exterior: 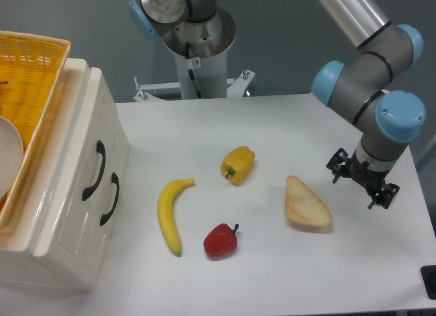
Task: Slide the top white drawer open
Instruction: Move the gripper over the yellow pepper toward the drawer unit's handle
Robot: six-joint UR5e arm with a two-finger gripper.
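White and glossy, the drawer cabinet (pixel 68 193) stands at the left edge of the table (pixel 286 125), its panelled front turned toward the middle of the tabletop. The top white drawer (pixel 82 135) looks flush with the cabinet face, and its curved black handle (pixel 92 170) sits just above and to the left of the like handle on the lower white drawer front (pixel 110 199). A yellow wicker basket (pixel 27 77) rests on top of the cabinet, and the rim of a white bowl (pixel 8 159) shows inside it at the far left.

Over by the right edge of the table hangs the gripper (pixel 361 183), pointing down from the grey arm with its blue joint caps. From where I look its black fingers seem spread apart with nothing between them, though they are small and dark, so I can't be sure of that. It is well apart from the cabinet, with the whole tabletop between them.

Just left of the gripper lies a slice of bread (pixel 307 205). Near the middle of the table sits a yellow bell pepper (pixel 237 164). Toward the front edge lies a red bell pepper (pixel 221 240), and to its left a banana (pixel 170 214), curved, with its stem end pointing toward the yellow pepper.
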